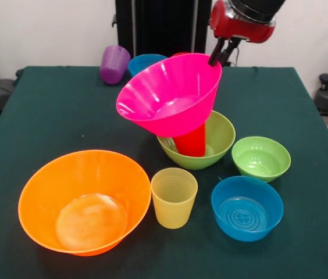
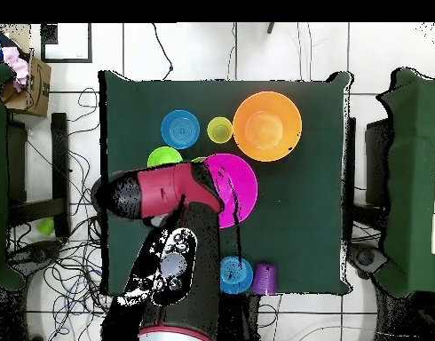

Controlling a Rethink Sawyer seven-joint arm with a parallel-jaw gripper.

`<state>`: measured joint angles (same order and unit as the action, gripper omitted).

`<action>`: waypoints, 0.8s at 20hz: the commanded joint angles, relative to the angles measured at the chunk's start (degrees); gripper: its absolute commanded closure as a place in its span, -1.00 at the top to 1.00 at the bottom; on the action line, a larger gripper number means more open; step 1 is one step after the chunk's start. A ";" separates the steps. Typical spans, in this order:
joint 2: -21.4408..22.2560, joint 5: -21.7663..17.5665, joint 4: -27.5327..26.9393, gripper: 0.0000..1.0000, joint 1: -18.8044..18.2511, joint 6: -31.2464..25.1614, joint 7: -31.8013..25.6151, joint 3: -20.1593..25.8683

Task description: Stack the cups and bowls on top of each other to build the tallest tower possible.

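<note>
Pink, hot — large bowl, tilted steeply, held above the bright red cup; the cup stands inside the medium lime green bowl near mid-table; together, the tower. Gripper: dark fingertips at the pink bowl's far rim; they are pinched on that rim. Loose stock: large orange bowl, ribbed yellow cup, small blue bowl, small lime green bowl at the near side; purple cup and second blue bowl at the far edge. Handling note — level the pink bowl, centre it over the red cup before letting go; a tilted release likely slides it off and could topple the cup.
</note>
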<state>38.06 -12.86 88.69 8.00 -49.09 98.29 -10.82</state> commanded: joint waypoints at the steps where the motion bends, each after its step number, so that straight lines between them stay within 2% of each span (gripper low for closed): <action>1: -4.47 1.63 -3.96 -1.00 4.20 -4.89 14.43 1.02; 6: -6.29 1.09 -6.80 -1.00 5.68 -7.02 15.64 -0.02; 16: -11.72 -0.71 -9.35 -1.00 6.84 -3.92 17.99 -1.37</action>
<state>30.79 -12.60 83.36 14.49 -51.43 107.82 -14.12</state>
